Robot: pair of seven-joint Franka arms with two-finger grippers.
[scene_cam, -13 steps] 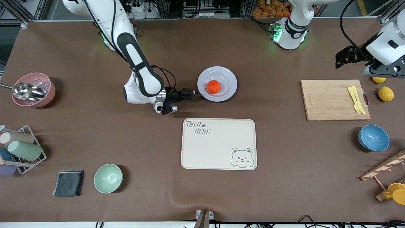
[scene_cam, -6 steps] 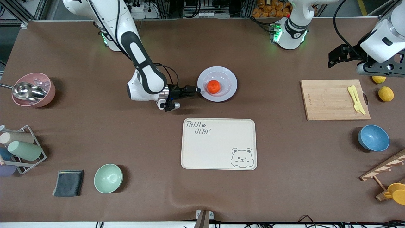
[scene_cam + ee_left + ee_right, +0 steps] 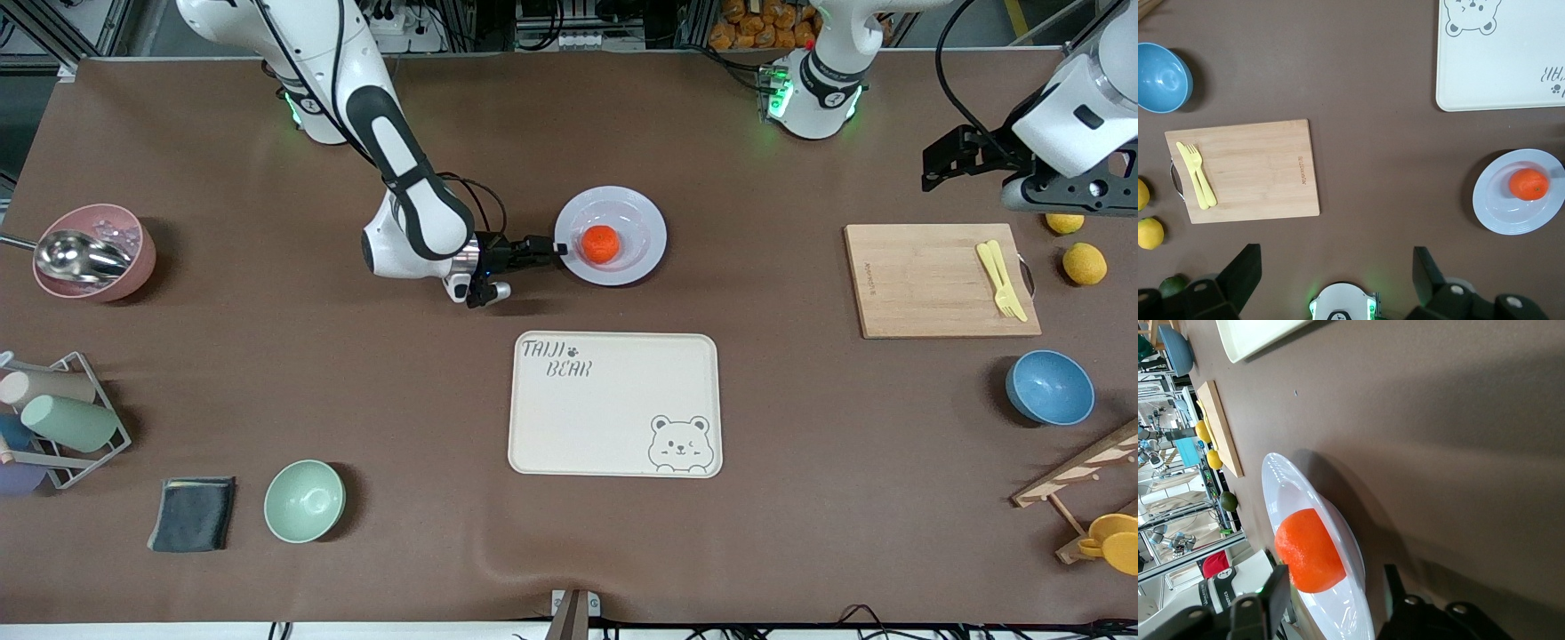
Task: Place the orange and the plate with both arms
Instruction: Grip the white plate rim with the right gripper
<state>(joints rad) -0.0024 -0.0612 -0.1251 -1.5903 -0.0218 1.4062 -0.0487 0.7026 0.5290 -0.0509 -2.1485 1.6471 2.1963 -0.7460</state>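
Orange (image 3: 601, 244): sits in the plate (image 3: 637, 266), above the tray (image 3: 613, 404).
Right gripper (image 3: 558, 250): has crept onto the plate's rim, jaws astride it, narrowing, not yet clamped.
Left gripper (image 3: 1331, 277): spread wide, waiting above the board (image 3: 933, 284).
Meaning: plate about to be grasped.

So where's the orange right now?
The orange sits in the middle of the plate, farther from the front camera than the bear tray. The right gripper is at the plate's rim, on the right arm's side.
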